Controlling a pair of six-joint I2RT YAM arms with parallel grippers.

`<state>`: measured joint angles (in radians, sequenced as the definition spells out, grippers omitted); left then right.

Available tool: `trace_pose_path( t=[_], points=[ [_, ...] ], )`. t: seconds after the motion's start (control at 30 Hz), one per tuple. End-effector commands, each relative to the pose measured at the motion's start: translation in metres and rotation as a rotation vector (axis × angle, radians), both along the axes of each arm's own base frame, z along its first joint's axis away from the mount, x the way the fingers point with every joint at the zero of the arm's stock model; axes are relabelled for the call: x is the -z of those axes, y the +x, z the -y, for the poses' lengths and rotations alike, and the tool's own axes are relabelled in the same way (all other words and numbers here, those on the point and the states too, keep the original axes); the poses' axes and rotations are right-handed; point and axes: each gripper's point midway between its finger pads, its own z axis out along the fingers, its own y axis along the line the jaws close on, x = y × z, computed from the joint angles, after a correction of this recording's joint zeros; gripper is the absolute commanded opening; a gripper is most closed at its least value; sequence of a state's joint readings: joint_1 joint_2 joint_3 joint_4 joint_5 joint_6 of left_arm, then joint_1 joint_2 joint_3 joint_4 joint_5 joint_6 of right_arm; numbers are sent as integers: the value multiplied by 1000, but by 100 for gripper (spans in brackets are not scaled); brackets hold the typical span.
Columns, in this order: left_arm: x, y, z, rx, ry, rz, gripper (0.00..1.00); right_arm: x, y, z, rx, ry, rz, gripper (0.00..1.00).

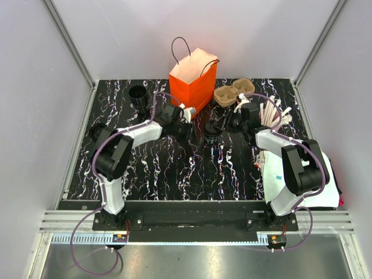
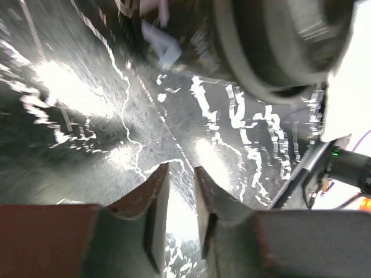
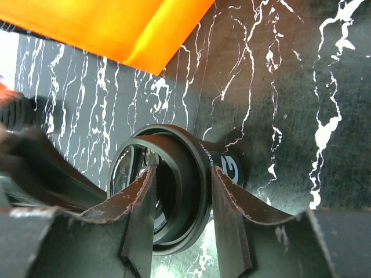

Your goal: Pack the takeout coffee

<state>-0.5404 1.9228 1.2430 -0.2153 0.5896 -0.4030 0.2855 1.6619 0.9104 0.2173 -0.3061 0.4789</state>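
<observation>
The takeout coffee [image 1: 211, 130] is a small black cup with a black lid, just in front of the orange paper bag [image 1: 193, 81]. In the right wrist view the cup [image 3: 227, 166] shows mostly its lid to the camera. My right gripper [image 3: 182, 169] is shut on it: one finger rests on the lid's face, the other sits behind the lid's rim. From above, my right gripper [image 1: 224, 124] reaches it from the right. My left gripper [image 1: 187, 127] is just left of the cup. Its fingers [image 2: 155, 191] stand a little apart, with only table between them.
A second black cup [image 1: 138, 96] stands open at the back left. The brown pulp tray [image 1: 232, 93] sits right of the bag, white sticks [image 1: 271, 113] beside it. A white sheet [image 1: 325, 183] lies at the right edge. Grey walls enclose the marbled table [image 1: 174, 168].
</observation>
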Motion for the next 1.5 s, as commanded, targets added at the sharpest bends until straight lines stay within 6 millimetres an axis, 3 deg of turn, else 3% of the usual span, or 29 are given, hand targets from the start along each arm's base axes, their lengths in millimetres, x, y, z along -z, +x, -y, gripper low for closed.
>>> trace_pose_path(
  t=[0.0,0.23,0.33,0.37,0.5,0.77,0.9,1.13,1.47],
  points=[
    [-68,16,-10,49,-133,183,34,45,-43,6,-80,-102,-162,0],
    [-106,18,-30,89,-146,327,50,37,-43,-9,-167,-103,-117,0],
    [-115,15,-32,114,-152,355,60,31,-48,-31,-251,-98,-84,0],
    [-114,14,-34,123,-159,350,67,29,-54,-51,-328,-104,-52,0],
    [-107,14,-37,137,-176,319,73,18,-53,-79,-430,-67,-22,0],
    [-104,26,-66,125,-222,283,75,-9,-45,-113,-591,23,40,0],
    [-101,21,-75,153,-222,268,75,-10,-47,-129,-660,27,57,0],
    [-84,13,-81,161,-205,242,77,-20,-48,-137,-679,24,87,1],
    [-53,19,-80,140,-169,198,77,-33,-48,-142,-690,42,102,2]
  ],
)
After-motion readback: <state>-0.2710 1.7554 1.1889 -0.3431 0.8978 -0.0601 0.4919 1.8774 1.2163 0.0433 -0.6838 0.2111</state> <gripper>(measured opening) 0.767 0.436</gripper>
